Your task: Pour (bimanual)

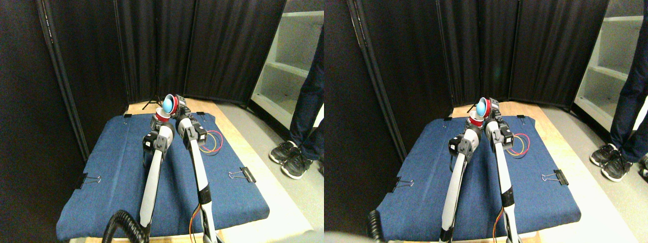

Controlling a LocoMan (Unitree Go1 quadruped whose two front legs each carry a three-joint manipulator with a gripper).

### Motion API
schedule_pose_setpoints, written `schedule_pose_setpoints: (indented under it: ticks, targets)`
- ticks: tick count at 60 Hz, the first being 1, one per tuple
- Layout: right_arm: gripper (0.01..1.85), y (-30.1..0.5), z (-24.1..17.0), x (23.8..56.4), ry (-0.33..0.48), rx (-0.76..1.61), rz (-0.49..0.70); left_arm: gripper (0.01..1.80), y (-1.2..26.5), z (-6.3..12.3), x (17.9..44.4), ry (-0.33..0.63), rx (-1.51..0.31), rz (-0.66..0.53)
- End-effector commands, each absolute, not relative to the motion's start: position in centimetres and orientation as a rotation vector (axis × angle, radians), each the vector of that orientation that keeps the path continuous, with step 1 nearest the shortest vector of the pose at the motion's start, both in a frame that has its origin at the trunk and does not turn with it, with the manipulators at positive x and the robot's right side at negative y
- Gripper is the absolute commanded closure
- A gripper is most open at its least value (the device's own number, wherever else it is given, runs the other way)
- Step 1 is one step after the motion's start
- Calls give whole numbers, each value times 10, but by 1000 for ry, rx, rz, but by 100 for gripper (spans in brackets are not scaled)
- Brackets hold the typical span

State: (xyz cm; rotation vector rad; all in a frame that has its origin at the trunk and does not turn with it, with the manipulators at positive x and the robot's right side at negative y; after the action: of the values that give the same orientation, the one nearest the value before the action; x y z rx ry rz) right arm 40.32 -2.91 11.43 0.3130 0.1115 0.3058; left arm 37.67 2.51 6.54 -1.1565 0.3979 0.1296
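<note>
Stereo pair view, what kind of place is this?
Probably a lab test area: a table under clamped blue cloth, black folding curtain screens behind it, white shelving to the right, and a person's dark-trousered legs standing by.

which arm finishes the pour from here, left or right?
Likely right. Its pincer carries the tipped red cup, mouth angled down over the lower red cup at the left pincer, which just steadies.

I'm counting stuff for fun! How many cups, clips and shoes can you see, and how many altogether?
Cups: 2, the tilted cup above the lower cup
Binder clips: 4, at and
Shoes: 2, at and
Total: 8
</note>
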Motion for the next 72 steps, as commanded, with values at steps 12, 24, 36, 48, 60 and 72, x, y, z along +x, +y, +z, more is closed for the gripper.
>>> schedule_pose_setpoints:
  ticks: [12,24,36,48,60,72]
  targets:
    - [153,-19,125,397,-11,124,365,148,23,71,382,365,-1181,114]
    - [153,-25,125,397,-69,62,367,148,23,70,382,363,-1185,121]
    - [153,-30,126,395,-86,80,357,148,22,69,382,363,-1187,128]
    - [153,-42,122,402,113,709,175,148,25,69,382,362,-1186,123]
    - [153,-58,111,407,220,1114,11,148,28,70,379,362,-1181,106]
    - [153,-65,104,410,289,1310,-102,148,30,72,378,360,-1181,103]
